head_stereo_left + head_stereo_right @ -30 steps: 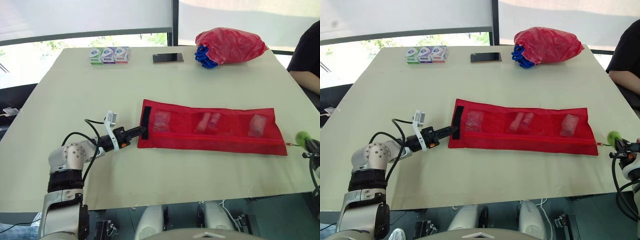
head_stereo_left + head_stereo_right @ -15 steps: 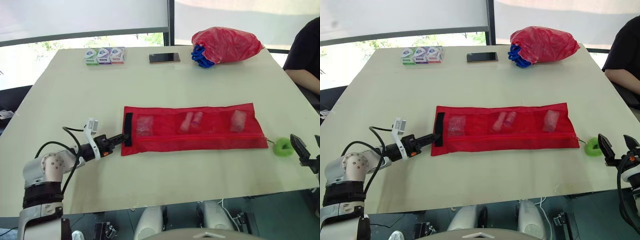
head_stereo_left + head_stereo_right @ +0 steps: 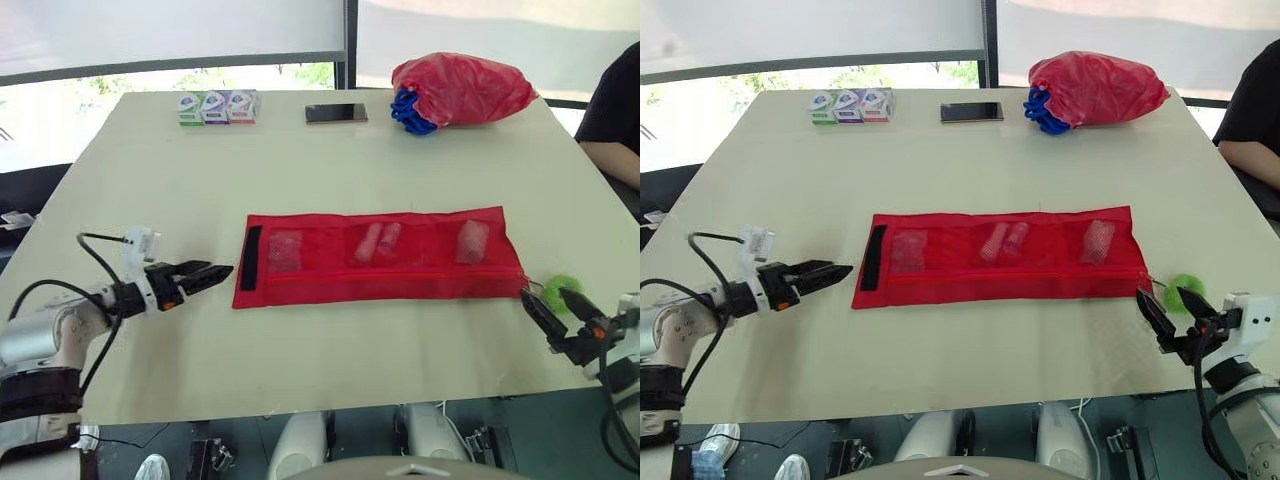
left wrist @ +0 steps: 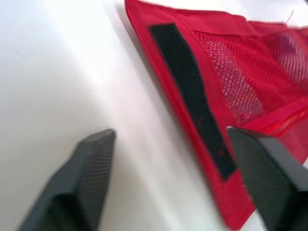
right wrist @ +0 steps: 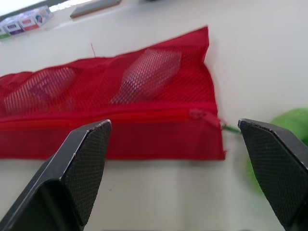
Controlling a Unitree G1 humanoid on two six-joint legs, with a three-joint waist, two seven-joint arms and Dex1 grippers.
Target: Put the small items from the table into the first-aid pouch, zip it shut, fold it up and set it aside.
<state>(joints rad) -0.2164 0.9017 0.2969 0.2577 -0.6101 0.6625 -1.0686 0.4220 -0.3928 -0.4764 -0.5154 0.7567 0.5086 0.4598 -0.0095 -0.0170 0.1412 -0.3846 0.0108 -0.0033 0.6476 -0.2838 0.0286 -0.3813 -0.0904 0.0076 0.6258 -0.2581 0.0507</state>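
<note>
Beside the first-aid pouch (image 3: 380,258), your left gripper (image 3: 222,272) and right gripper (image 3: 555,308) sit spread, empty — it looks zipped (items (image 3: 377,240) inside); fold next.

Bare table (image 3: 330,170) is stretching between the pouch (image 3: 400,278) and the far boxes (image 3: 218,107), phone (image 3: 336,113) and bag (image 3: 460,88). A narrow bare strip is separating the left gripper (image 3: 220,269) from the pouch's left end. A green ball (image 3: 553,285) is sitting off its right end, by the right gripper (image 3: 1161,295). A person (image 3: 615,110) is sitting at the far right.
</note>
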